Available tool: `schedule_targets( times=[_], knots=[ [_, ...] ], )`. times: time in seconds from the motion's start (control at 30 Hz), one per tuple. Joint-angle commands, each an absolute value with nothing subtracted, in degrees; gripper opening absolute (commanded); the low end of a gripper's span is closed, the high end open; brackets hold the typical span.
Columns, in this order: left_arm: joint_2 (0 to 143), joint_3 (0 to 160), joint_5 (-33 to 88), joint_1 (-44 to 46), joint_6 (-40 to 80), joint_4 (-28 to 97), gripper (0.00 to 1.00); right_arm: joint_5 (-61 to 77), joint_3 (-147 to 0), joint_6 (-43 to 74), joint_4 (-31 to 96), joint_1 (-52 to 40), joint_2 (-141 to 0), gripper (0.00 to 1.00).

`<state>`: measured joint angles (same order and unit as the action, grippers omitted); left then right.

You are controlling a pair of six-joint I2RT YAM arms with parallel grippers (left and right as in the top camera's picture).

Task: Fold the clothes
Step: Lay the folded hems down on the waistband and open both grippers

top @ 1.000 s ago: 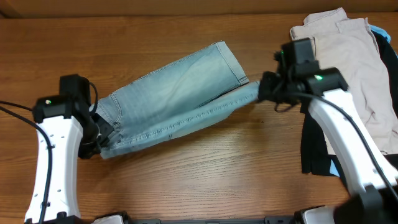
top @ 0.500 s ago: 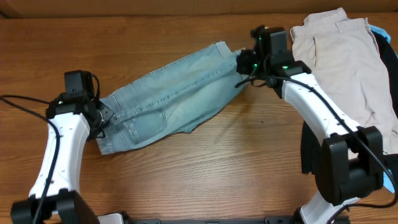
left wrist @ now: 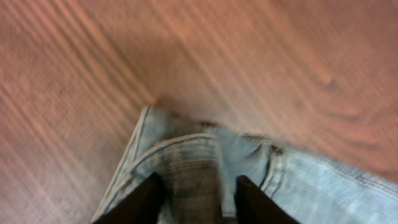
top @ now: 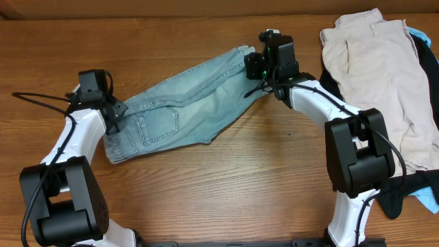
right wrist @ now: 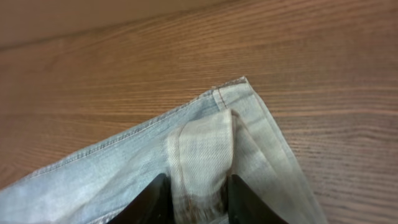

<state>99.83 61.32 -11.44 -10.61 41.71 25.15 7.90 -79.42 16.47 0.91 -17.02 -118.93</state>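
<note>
Two hands are opening to let go of one garment. The left hand [top: 112,112] is opening its dark fingers around a bunched fold of waistband, and the right hand [top: 255,68] is opening around a doubled-over hem corner of one leg. Between them the faded light-blue denim shorts [top: 185,103] lie slanted on the brown wooden worktop [top: 240,178], a back pocket facing up near the waistband end. Well to the right of the shorts sits a rumpled beige garment [top: 384,75], with black fabric [top: 396,200] and a bright blue scrap [top: 429,200] at its lower edge.
</note>
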Motion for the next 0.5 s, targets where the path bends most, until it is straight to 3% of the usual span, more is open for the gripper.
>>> schedule_targets(
  times=[0.0, 0.07, 0.17, 0.47],
  knots=[
    [99.63, 65.71, -12.67, -10.98, 37.17, 23.75, 0.69, 7.16, -80.66, 16.45, 0.71, -17.45, -118.80, 0.41],
    [99.63, 67.96, -12.60, -10.98, 36.12, 24.56, 0.98, 7.16, -80.66, 16.45, 1.32, -17.45, -118.80, 0.61],
    [99.63, 71.13, -12.49, -10.98, 36.12, 29.43, 1.00, 7.18, -80.66, 16.45, 2.28, -17.45, -118.78, 0.99],
    [99.63, 79.68, -8.93, -12.03, 31.90, 50.13, 0.99, 7.25, -83.37, 14.74, 18.31, -13.78, -115.66, 1.00]
  ],
)
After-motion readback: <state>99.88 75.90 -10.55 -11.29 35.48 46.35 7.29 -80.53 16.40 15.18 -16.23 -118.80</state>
